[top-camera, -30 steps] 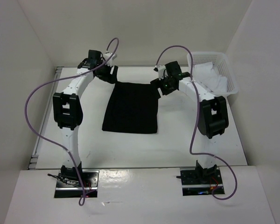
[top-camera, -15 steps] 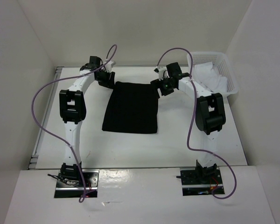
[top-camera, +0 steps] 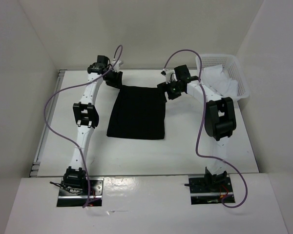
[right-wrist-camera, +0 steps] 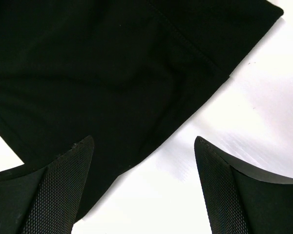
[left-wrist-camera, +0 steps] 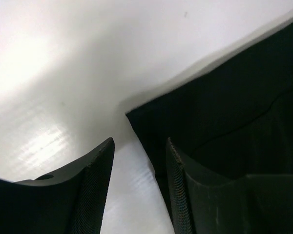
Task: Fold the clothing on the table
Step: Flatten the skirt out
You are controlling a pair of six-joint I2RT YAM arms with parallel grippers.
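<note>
The black clothing (top-camera: 136, 113) lies flat on the white table (top-camera: 185, 146). My left gripper (top-camera: 113, 79) is down at its far left corner. In the left wrist view that gripper (left-wrist-camera: 139, 142) stands open with a narrow gap. The corner of the clothing (left-wrist-camera: 224, 97) lies just ahead, its edge running in beside the right finger (left-wrist-camera: 178, 190). My right gripper (top-camera: 170, 90) is at the far right corner. It (right-wrist-camera: 144, 139) is wide open, straddling the edge of the clothing (right-wrist-camera: 112, 63), with nothing pinched.
A white lattice basket (top-camera: 237, 73) holding white cloth pieces (top-camera: 212, 78) stands at the back right, close behind the right arm. A metal rail (top-camera: 48, 122) runs along the table's left edge. White walls enclose the table on three sides.
The left arm has stretched out flatter and brought its gripper down towards the clothing's far left corner, with its jaws narrowing. The right arm has hardly moved.
</note>
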